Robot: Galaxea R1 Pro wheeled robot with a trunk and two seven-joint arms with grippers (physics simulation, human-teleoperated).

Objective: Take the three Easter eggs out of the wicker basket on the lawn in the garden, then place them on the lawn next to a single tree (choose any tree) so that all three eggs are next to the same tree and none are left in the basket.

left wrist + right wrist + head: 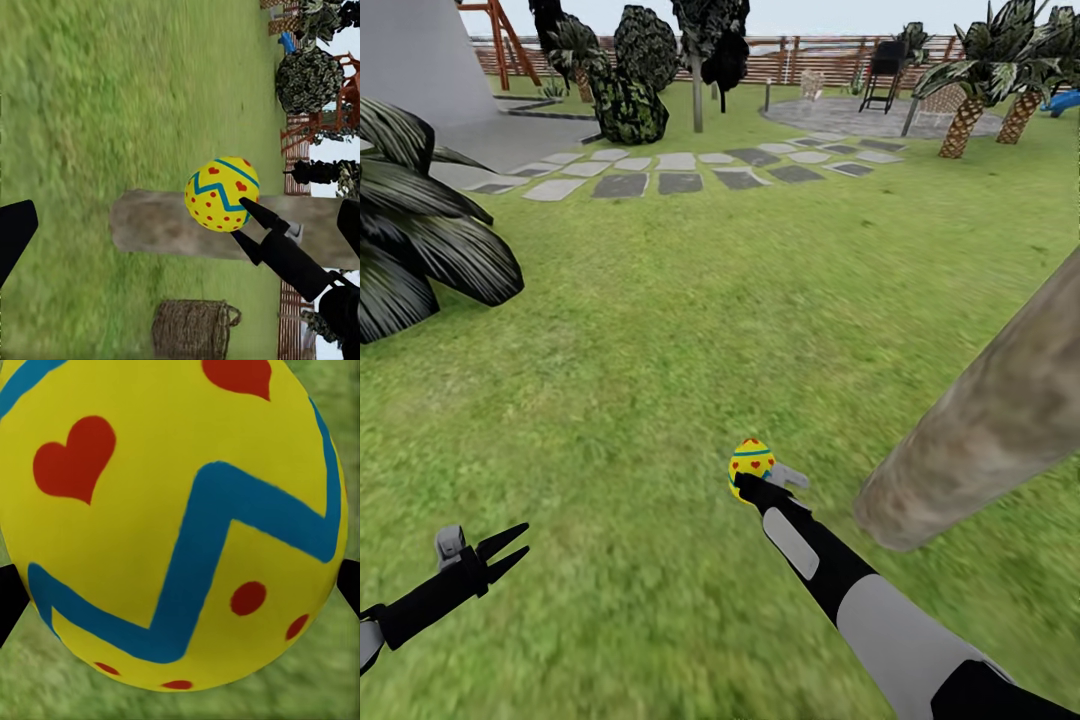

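head cam sits high, looks fwd & down over the lawn [660, 330] toward the far fence [800, 55], both arms low in the pic. left wrist cam looks sideways across the grass from some way off at the right gripper [244, 211], the easter egg [221, 193] and the tree [165, 225] trunk behind; head view shares these: egg [751, 464], trunk [990, 420]. right wrist cam sits v. close on the same egg [172, 517], grass just behind.
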